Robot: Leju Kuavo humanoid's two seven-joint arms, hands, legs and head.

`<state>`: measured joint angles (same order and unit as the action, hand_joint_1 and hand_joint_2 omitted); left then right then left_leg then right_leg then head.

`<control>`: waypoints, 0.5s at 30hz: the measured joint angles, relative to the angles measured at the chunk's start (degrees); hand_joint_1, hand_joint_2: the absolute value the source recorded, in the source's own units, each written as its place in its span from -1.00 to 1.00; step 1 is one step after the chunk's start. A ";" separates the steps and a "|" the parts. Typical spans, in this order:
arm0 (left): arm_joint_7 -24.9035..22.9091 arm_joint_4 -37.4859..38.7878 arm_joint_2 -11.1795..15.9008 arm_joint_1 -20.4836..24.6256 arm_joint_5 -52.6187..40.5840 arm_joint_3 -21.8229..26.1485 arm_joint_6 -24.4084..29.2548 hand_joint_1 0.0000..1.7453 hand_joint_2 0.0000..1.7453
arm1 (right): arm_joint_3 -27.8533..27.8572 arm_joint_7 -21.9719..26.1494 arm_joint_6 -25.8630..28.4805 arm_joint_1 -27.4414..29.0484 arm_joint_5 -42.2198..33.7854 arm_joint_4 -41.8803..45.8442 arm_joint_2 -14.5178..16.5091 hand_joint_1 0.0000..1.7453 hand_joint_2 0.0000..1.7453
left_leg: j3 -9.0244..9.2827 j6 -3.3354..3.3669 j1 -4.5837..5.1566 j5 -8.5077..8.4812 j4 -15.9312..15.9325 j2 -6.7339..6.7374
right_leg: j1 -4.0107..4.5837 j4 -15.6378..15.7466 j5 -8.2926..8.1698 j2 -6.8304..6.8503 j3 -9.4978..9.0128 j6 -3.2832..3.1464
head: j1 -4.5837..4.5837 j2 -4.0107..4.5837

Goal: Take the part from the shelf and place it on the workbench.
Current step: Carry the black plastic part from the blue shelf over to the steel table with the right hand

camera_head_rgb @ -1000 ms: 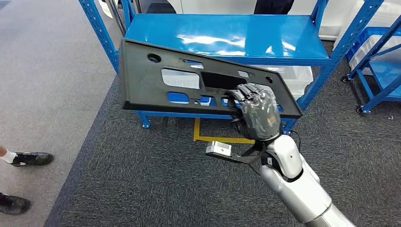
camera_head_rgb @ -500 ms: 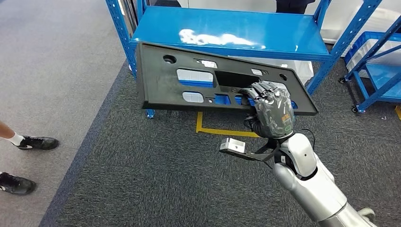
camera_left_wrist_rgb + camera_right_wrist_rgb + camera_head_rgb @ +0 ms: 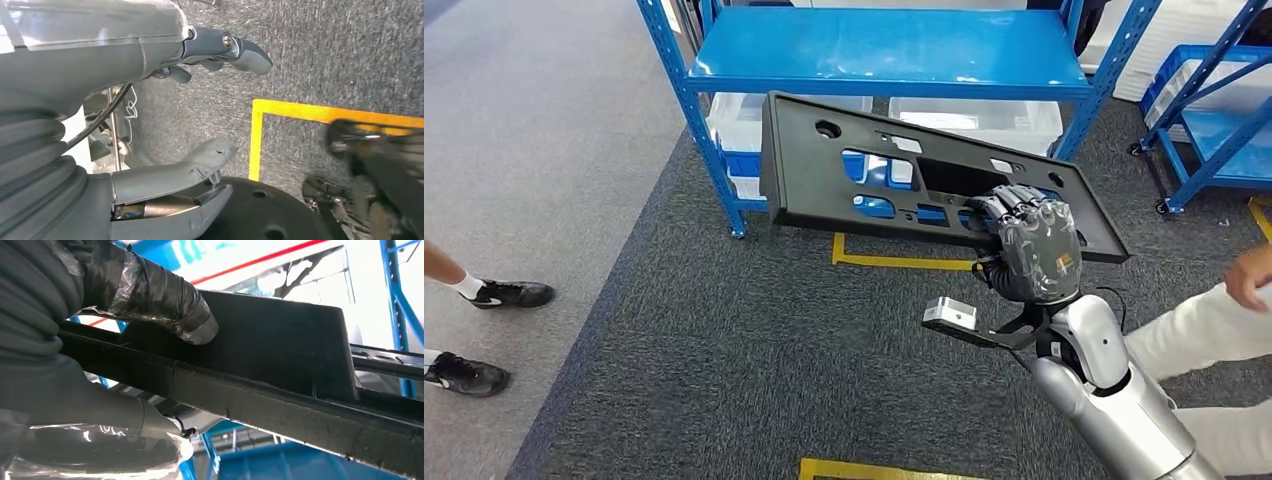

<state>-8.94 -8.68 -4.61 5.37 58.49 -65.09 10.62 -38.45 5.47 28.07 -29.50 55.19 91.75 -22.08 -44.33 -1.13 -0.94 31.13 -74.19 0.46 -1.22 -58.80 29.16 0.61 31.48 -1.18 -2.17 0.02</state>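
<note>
One black part [image 3: 894, 180], a long flat panel pierced with cut-outs, hangs in the air in front of the blue shelf [image 3: 884, 50], tilted, with its far end lower toward the robot's right. From the head view the right hand [image 3: 1029, 245] grips the panel's near edge, fingers [image 3: 1009, 205] curled over the top into a rectangular opening. Two clear bins [image 3: 974, 118] sit on the shelf's lower level behind the panel. A person's black shoes [image 3: 509, 293] stand on the grey floor well to the left of the shelf, and pale trouser legs show just beside the right arm.

Close behind the right hand, the wrist view adds the grip's underside: a taped thumb [image 3: 165, 302] presses on one face of the part [image 3: 280, 355] and the fingers [image 3: 100, 410] on the other, clamped across its rim.

Down at the left wrist, the left hand [image 3: 200, 110] hangs over dark carpet with a yellow tape line [image 3: 300, 112], fingers [image 3: 240, 50] and thumb apart, holding nothing.
</note>
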 joint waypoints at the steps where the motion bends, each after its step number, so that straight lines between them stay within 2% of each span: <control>1: 0.00 0.00 0.01 0.00 0.00 0.00 -0.01 -1.00 1.00 | 0.05 0.01 -0.09 0.27 -0.03 0.06 -0.13 1.00 1.00 | 0.30 0.05 0.01 -0.02 -1.37 -0.01 | 0.11 -0.06 -0.32 -0.04 0.45 0.03 | 0.00 0.01; 2: 0.01 0.00 0.02 0.00 0.00 -0.01 -0.02 -1.00 1.00 | 0.14 0.02 -0.15 0.54 -0.05 0.13 -0.25 1.00 1.00 | 1.62 0.20 0.03 -0.91 -0.61 -0.03 | 0.20 -0.14 -0.56 -0.08 0.81 0.12 | 0.00 0.01; 4: 0.13 0.00 0.03 0.01 0.00 -0.02 -0.02 -1.00 1.00 | 0.53 0.08 -0.22 1.01 -0.22 0.43 -0.56 1.00 1.00 | 6.88 0.87 0.15 -3.02 6.46 -0.16 | 0.29 -0.33 -0.85 -0.12 1.28 0.36 | 0.00 0.00; 5: 0.21 0.00 0.05 0.04 0.00 -0.04 -0.03 -1.00 1.00 | 0.82 0.14 -0.27 1.16 -0.37 0.67 -0.73 1.00 1.00 | 9.50 1.23 0.29 -3.44 10.28 -0.26 | 0.36 -0.41 -0.96 -0.11 1.46 0.56 | 0.01 0.00; 6: 0.29 0.00 0.07 0.05 0.00 -0.08 -0.05 -1.00 1.00 | 1.13 0.22 -0.33 1.32 -0.54 0.91 -0.96 1.00 1.00 | 11.30 1.55 0.45 -3.54 13.18 -0.35 | 0.40 -0.43 -1.12 -0.08 1.59 0.82 | 0.02 0.00; 7: 0.34 0.00 0.09 0.06 -0.01 -0.12 -0.12 -1.00 1.00 | 1.40 0.28 -0.37 1.55 -0.68 1.13 -1.19 1.00 1.00 | 12.10 1.75 0.61 -3.31 14.64 -0.42 | 0.42 -0.40 -1.32 -0.04 1.69 1.13 | 0.03 0.00; 9: 0.39 0.00 0.07 0.04 -0.02 -0.22 -0.28 -1.00 1.00 | 1.98 0.50 -0.32 2.48 -0.77 1.69 -1.74 1.00 1.00 | 12.28 2.20 0.61 -3.63 15.56 -0.46 | 0.45 -0.23 -1.62 0.04 1.74 1.84 | 0.04 0.01; 10: 0.41 0.00 0.03 0.05 -0.04 -0.28 -0.36 -1.00 1.00 | 2.34 0.62 -0.19 3.20 -0.66 2.07 -2.04 1.00 1.00 | 12.32 2.57 0.49 -3.93 15.99 -0.50 | 0.43 -0.48 -1.30 0.01 1.83 2.12 | 0.05 0.01; 11: 0.42 0.00 0.00 0.05 -0.09 -0.38 -0.41 -1.00 1.00 | 2.78 0.82 -0.01 4.01 -0.41 2.51 -2.39 1.00 1.00 | 12.30 3.04 0.36 -4.29 16.39 -0.56 | 0.41 -1.55 -0.32 -0.06 2.29 2.35 | 0.07 0.01; 13: 0.50 0.00 -0.06 0.05 -0.19 -0.64 -0.51 -1.00 1.00 | 3.64 1.16 0.57 5.75 0.20 3.19 -3.07 1.00 1.00 | 12.01 3.72 0.31 -4.83 16.76 -0.79 | 0.34 -6.82 3.22 -0.30 4.53 2.70 | 0.09 0.00; 14: 0.56 0.00 -0.07 0.03 -0.22 -0.80 -0.54 -1.00 1.00 | 4.02 1.31 0.90 6.78 0.50 3.47 -3.34 1.00 1.00 | 11.71 3.90 0.35 -4.98 16.70 -1.02 | 0.33 -10.54 5.13 -0.36 6.13 2.85 | 0.09 0.00; 15: 0.62 0.00 -0.08 0.01 -0.22 -0.96 -0.56 -1.00 1.00 | 4.36 1.40 1.22 7.88 0.73 3.72 -3.56 1.00 1.00 | 11.43 3.96 0.39 -5.10 16.60 -1.30 | 0.32 -13.59 6.31 -0.39 7.39 3.00 | 0.09 -0.01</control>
<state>-8.32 -8.68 -4.69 5.38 58.27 -66.05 10.06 -34.09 6.87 29.29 -21.62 55.92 95.47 -25.63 -32.90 2.83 -0.55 26.03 -57.58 -0.84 -0.89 -72.39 35.47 0.21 38.88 1.81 -2.09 0.01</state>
